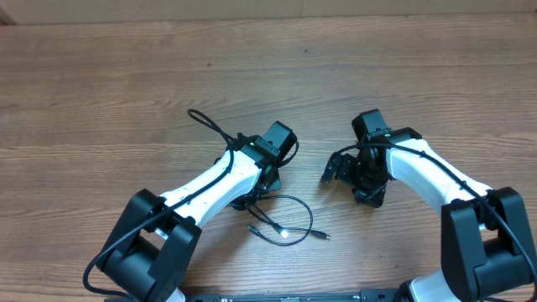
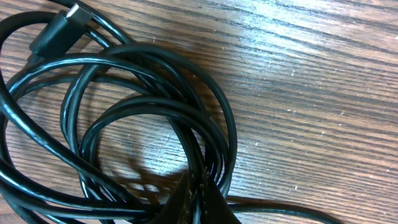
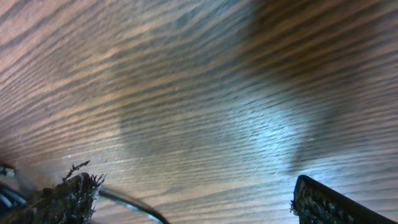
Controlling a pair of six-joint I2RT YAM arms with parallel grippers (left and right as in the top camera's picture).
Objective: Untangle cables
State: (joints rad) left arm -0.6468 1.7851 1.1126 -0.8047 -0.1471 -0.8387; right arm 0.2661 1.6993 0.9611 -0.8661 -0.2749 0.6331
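Observation:
The cables [image 1: 284, 220] are thin black cords tangled on the wooden table. One loop reaches up and left [image 1: 210, 126], and loose plug ends lie near the front. In the left wrist view the cables [image 2: 149, 112] fill the left side of the frame as overlapping loops, with one plug [image 2: 59, 30] at the top left. My left gripper [image 2: 200, 199] is shut on a few strands of the bundle at the bottom centre. Overhead, the left gripper [image 1: 262, 180] sits on top of the tangle. My right gripper [image 1: 352, 180] stands wide open to the right of the tangle, holding nothing; bare wood shows between its fingers [image 3: 323, 202].
A short stretch of cable [image 3: 130, 205] crosses the bottom left of the right wrist view, beside the left finger. Both arms reach in from the front edge, and the wooden table [image 1: 268, 59] stretches bare behind them.

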